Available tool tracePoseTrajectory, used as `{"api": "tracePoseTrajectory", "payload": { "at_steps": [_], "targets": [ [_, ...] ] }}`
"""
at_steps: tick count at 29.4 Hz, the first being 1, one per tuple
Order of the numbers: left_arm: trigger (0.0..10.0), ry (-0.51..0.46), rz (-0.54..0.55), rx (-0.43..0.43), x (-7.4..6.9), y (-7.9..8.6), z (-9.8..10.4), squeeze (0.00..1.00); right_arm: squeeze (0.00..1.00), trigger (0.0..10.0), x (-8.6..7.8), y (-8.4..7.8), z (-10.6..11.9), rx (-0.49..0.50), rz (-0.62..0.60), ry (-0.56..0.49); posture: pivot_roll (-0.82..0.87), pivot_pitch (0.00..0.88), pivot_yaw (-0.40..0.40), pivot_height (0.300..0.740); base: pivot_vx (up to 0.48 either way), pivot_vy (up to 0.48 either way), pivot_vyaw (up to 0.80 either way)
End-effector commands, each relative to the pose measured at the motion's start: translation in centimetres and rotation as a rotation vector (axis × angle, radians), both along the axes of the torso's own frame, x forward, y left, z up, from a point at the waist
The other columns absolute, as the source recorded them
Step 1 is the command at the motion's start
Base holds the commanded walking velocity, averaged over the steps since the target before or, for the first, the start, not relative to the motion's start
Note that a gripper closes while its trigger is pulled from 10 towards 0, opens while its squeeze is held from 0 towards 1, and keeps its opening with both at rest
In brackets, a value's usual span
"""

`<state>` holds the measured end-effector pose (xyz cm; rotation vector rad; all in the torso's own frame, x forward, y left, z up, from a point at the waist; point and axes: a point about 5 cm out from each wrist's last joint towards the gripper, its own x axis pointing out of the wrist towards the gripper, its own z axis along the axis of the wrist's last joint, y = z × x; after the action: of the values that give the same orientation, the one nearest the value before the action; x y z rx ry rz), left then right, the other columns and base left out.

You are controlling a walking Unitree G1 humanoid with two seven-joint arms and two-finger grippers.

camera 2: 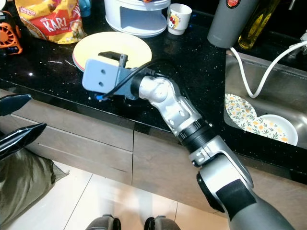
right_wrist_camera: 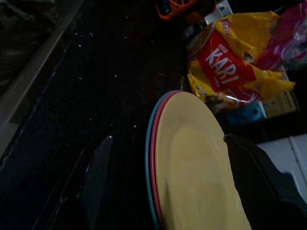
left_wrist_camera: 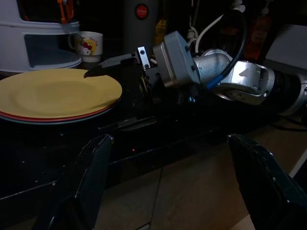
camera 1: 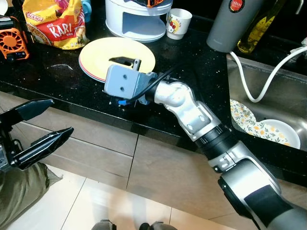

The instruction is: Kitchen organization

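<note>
right gripper (right_wrist_camera: 163,187) spread wide astride the yellow plate stack's (camera 1: 103,55) rim — left gripper (camera 1: 41,129) also apart, idle.

Black speckled counter (camera 1: 57,76) bears stacked plates (camera 1: 103,55) (yellow uppermost), snack bag (camera 1: 55,21), mug (camera 1: 178,22).

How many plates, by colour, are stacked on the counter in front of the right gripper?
Yellow plate: 1, on top
Red plate: 1, rim showing
Teal plate: 1, at the bottom
Total: 3, with the open right gripper straddling the stack's edge.
</note>
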<state>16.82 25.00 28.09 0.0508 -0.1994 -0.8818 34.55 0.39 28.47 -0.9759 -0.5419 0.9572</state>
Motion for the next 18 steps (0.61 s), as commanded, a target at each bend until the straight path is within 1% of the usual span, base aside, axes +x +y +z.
{"api": "tracePoseTrajectory", "payload": {
  "at_steps": [1, 4, 8, 11, 14, 16, 17, 18],
  "targets": [
    [10.0, -0.002, 0.0, 0.017, -0.1, -0.2, 0.1, 0.0, 0.0, 10.0, -0.1, 0.3, -0.2, -0.042, 0.014, -0.019, 0.21, 0.145, -0.12, 0.74, 0.0, 0.0, 0.0],
    [10.0, -0.005, 0.003, 0.014, -0.1, -0.2, 0.2, 0.0, 0.0, 10.0, 0.2, 0.5, -0.4, -0.084, 0.007, -0.036, 0.2, 0.145, -0.125, 0.74, 0.0, 0.0, 0.0],
    [10.0, -0.021, -0.002, 0.002, 0.1, -0.5, 0.3, 0.0, 0.0, 10.0, 1.2, 0.3, -0.5, -0.158, -0.084, -0.081, 0.19, 0.142, -0.125, 0.74, 0.0, 0.0, 0.0],
    [10.0, -0.022, -0.015, 0.003, 0.1, -0.8, 0.3, 0.0, 0.0, 10.0, 1.6, 0.2, -0.8, -0.21, -0.113, -0.085, 0.19, 0.141, -0.124, 0.74, 0.0, 0.0, 0.0],
    [10.0, -0.024, -0.022, 0.004, 0.2, -1.0, 0.4, 0.0, 0.0, 10.0, 1.9, -0.1, -1.2, -0.265, -0.144, -0.088, 0.19, 0.14, -0.125, 0.74, 0.0, 0.0, 0.0],
    [10.0, -0.024, -0.041, -0.001, 0.3, -1.2, 0.4, 0.0, 0.0, 10.0, 2.3, -0.5, -1.5, -0.303, -0.177, -0.093, 0.18, 0.139, -0.126, 0.74, 0.0, 0.0, 0.0],
    [10.0, -0.023, -0.045, 0.002, 0.3, -1.3, 0.3, 0.0, 0.0, 3.3, 2.5, -0.8, -1.5, -0.318, -0.192, -0.1, 0.18, 0.139, -0.126, 0.74, 0.0, 0.0, 0.0],
    [10.0, -0.022, -0.046, 0.005, 0.3, -1.4, 0.3, 0.0, 0.0, 3.3, 2.6, -0.9, -1.5, -0.326, -0.202, -0.105, 0.18, 0.139, -0.126, 0.74, 0.0, 0.0, 0.0]
  ]
}}
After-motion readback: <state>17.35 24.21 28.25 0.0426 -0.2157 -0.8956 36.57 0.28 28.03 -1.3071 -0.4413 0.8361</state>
